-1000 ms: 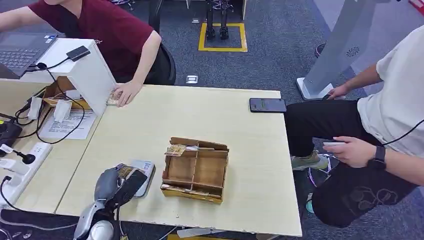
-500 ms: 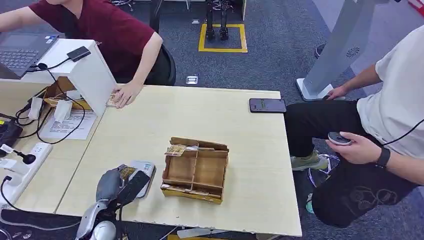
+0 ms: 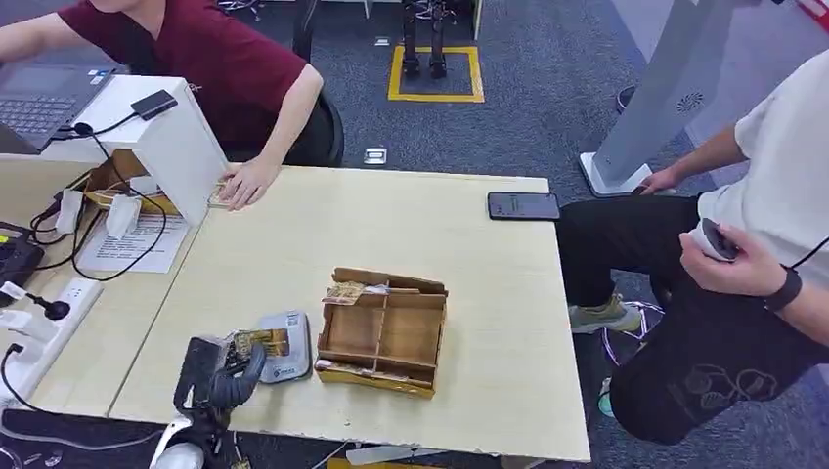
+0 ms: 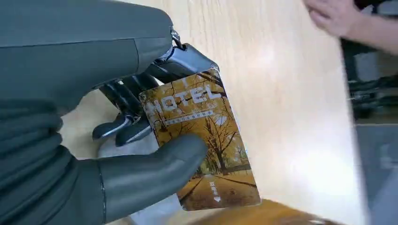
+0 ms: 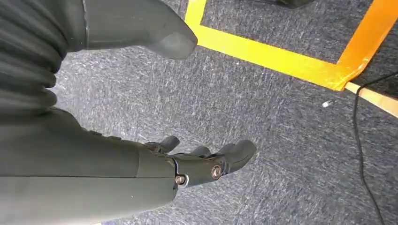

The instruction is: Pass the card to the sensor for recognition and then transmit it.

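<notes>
The left hand (image 4: 94, 154) pinches the card (image 4: 202, 140) between thumb and fingers, just over the sensor (image 3: 285, 360).

The right hand (image 5: 187, 154) is hanging over grey carpet (image 5: 263, 108), holding nothing, its dark fingers (image 5: 234, 154) lying apart from the thick grey thumb (image 5: 155, 33). Yellow tape (image 5: 281, 58) is running across the carpet beyond the hand and turning a corner. A thin black cable (image 5: 359, 140) is trailing beside it, and a small pale speck (image 5: 327, 103), perhaps a scrap, is lying near the tape.
</notes>
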